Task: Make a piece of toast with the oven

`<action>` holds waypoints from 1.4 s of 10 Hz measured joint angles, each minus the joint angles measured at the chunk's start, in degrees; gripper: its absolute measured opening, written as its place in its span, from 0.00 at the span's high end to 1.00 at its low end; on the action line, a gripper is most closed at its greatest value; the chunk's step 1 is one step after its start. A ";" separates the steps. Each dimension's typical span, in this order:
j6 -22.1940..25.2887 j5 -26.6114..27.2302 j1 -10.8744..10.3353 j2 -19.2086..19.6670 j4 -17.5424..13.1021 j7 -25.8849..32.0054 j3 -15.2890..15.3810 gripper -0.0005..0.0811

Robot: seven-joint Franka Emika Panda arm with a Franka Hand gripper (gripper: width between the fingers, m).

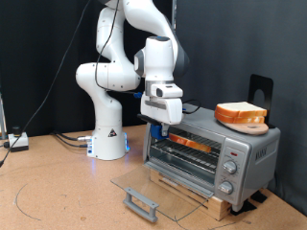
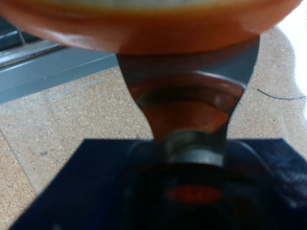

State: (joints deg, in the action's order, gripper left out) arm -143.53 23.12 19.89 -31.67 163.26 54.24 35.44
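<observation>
The silver oven (image 1: 247,151) stands at the exterior view's right with its glass door (image 1: 173,184) folded down flat and the grey handle (image 1: 142,203) nearest the camera. My gripper (image 1: 165,125) hangs at the oven's open mouth, shut on the piece of toast (image 1: 192,142). The orange-brown slice reaches from the fingers into the cavity above the rack. In the wrist view the toast's crust (image 2: 153,24) fills the nearest part of the picture. Beneath it my grey metal finger (image 2: 86,192) mirrors the slice. My other finger is not clear there.
A round tan wooden dish (image 1: 251,125) with two slices of pale bread (image 1: 238,110) on it sits on the oven's roof. The knobs (image 1: 228,168) line the oven's right side. The oven rests on a wooden block (image 1: 197,196). The robot base (image 1: 107,139) and cables (image 1: 67,139) are at the left.
</observation>
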 joint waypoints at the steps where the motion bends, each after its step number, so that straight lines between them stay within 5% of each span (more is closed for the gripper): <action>1: -0.14 -0.50 0.49 0.01 0.04 -0.38 0.51 0.51; 4: -3.71 -6.72 6.00 0.25 1.25 0.88 2.16 0.51; 7: -4.79 -8.42 10.28 1.29 1.73 7.13 0.46 0.51; 11: -6.12 -7.22 10.60 2.52 1.80 12.45 -3.21 0.51; 14: -4.70 -3.09 8.77 2.35 1.29 16.78 -6.75 0.51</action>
State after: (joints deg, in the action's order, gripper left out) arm -148.23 20.03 28.66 -29.33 164.55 71.02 28.69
